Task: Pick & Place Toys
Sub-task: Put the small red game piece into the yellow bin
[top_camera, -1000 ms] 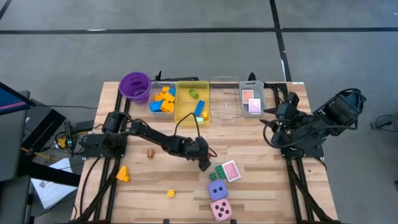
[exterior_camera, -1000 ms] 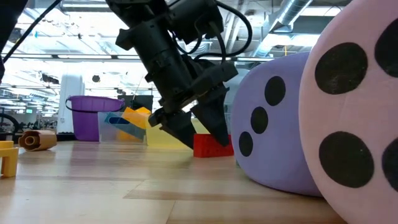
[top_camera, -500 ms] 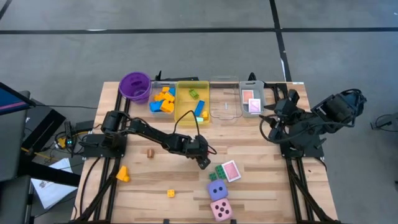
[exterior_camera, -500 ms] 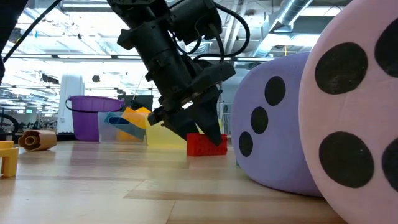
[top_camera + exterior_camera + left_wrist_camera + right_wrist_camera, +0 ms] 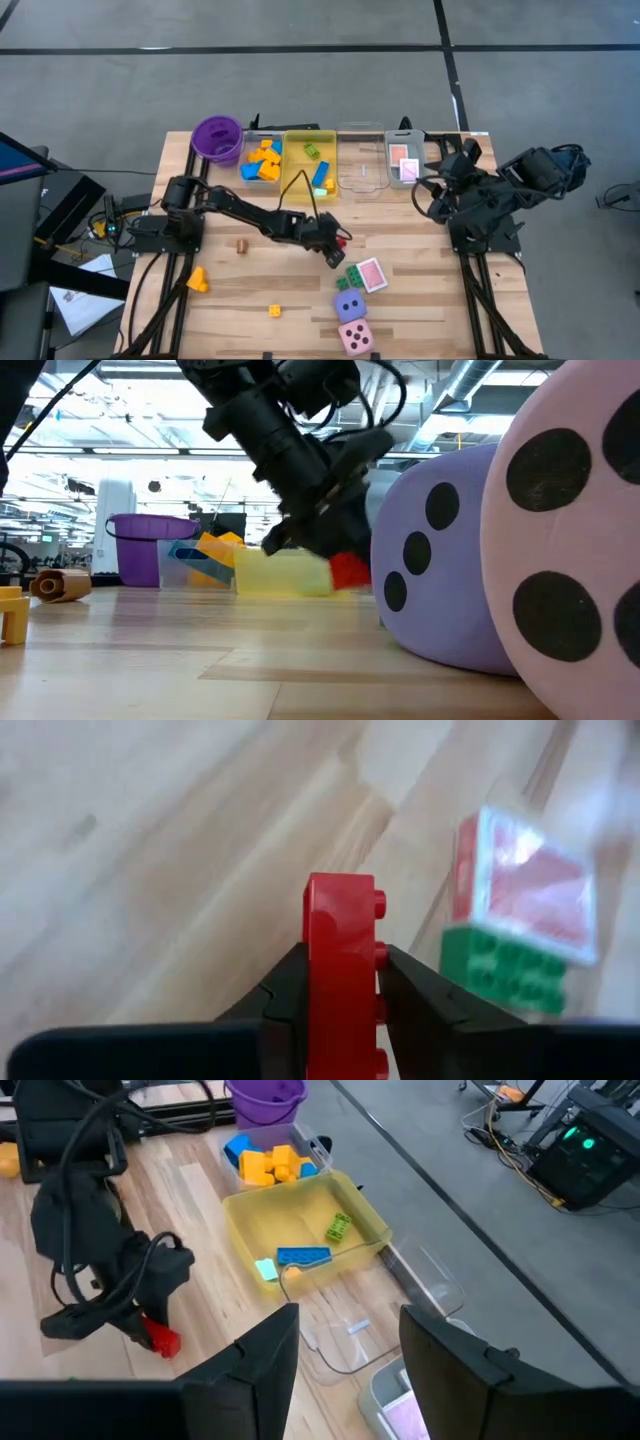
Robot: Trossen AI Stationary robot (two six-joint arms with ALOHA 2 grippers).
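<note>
Wooden table [image 5: 250, 300] is seen from above with clutter packed just beside the left gripper [image 5: 337, 250]: a green brick [image 5: 355, 276] with a pink-backed card [image 5: 372, 273] touching it, then the purple die [image 5: 349, 306] and pink die [image 5: 355, 337] nearer the front edge, both filling the right side of the low view. A small yellow brick [image 5: 274, 311], an orange brick [image 5: 197, 279] and a brown roll [image 5: 241, 244] are spread over the left half, well apart from the gripper. Along the far edge are lined up a purple cup [image 5: 217, 138], a clear tray [image 5: 250, 172] holding orange and blue bricks, a yellow tray [image 5: 294, 180], another clear tray [image 5: 362, 180] and a small tray with cards [image 5: 404, 163]. A red brick [image 5: 340, 980] is clamped between the left gripper's fingers [image 5: 285, 1000], mid-table and lifted off the wood as shown in the low view. It is plain red, rectangular, with round studs along one narrow side. In the left wrist view its long axis is seen running straight out along the fingers, studs turned toward the green brick and card. The right gripper [image 5: 340, 1340] is parked by the right edge near the card tray, fingers a little apart, nothing between them.
</note>
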